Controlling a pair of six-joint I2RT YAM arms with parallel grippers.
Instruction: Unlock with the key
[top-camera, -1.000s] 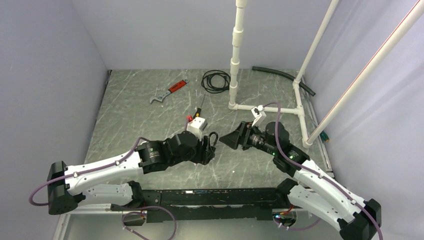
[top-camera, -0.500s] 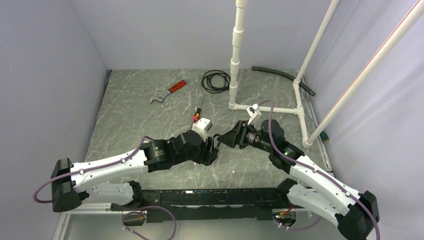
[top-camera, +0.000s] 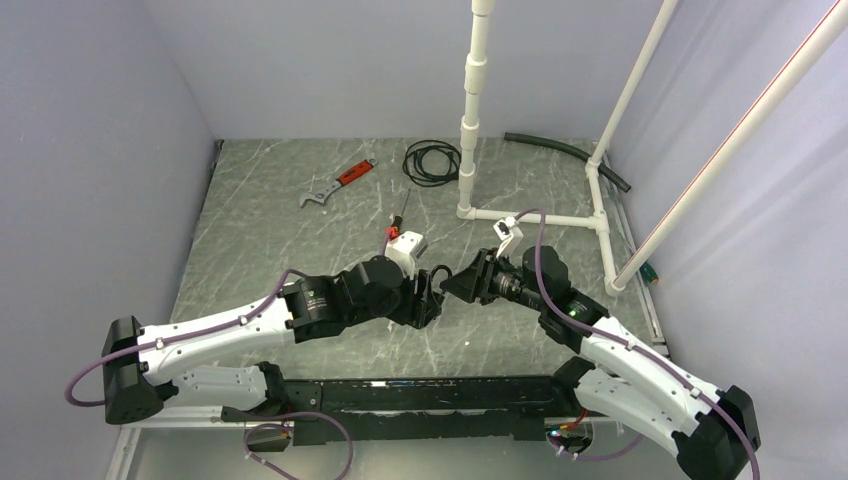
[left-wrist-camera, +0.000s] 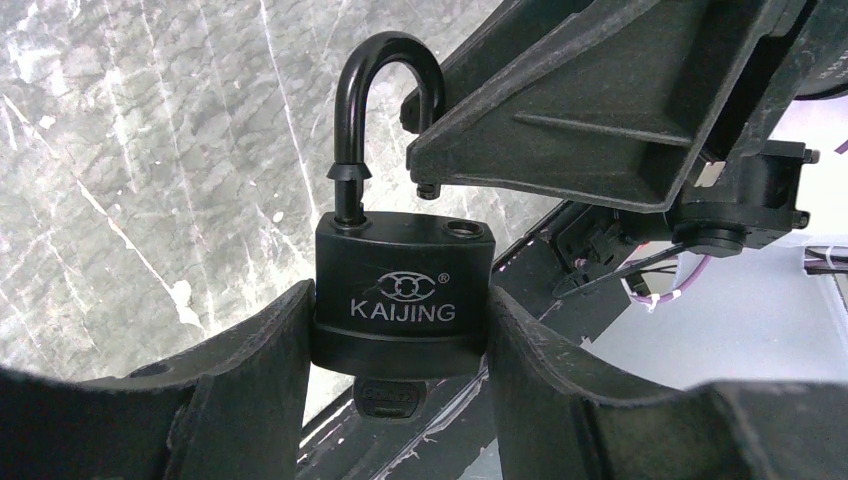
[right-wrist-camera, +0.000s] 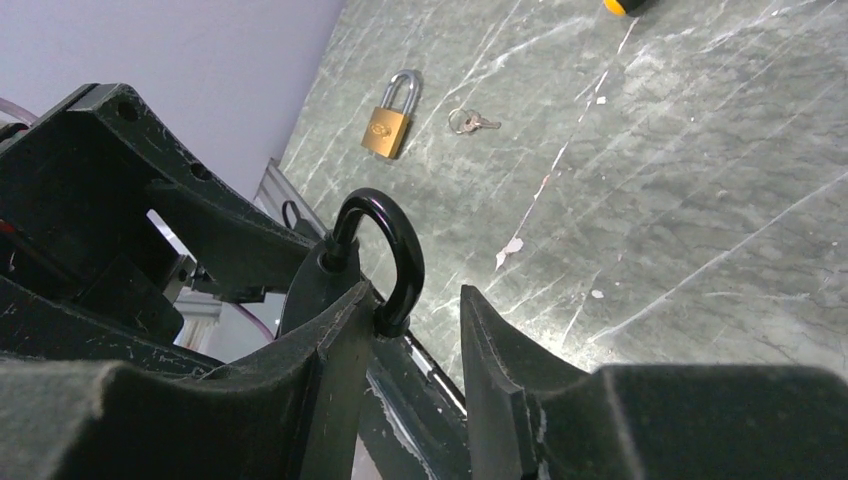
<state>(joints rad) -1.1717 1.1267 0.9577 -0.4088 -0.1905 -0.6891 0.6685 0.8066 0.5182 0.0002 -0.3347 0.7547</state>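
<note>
The left gripper clamps the black padlock by its sides above the table. The key sits in the padlock's underside and the shackle is sprung. Since a second ago the right gripper has closed in on the padlock and narrowed. It now straddles the shackle, with one finger touching it.

Overhead, wrist close-ups — both sharing padlock

You have open table on the left side. Ahead of the left gripper, the right gripper blocks the way, tip to tip. Behind them lie a screwdriver, a wrench and a cable coil. The white pipe frame stands near, behind the right gripper. A brass padlock and keys also lie on the table.
</note>
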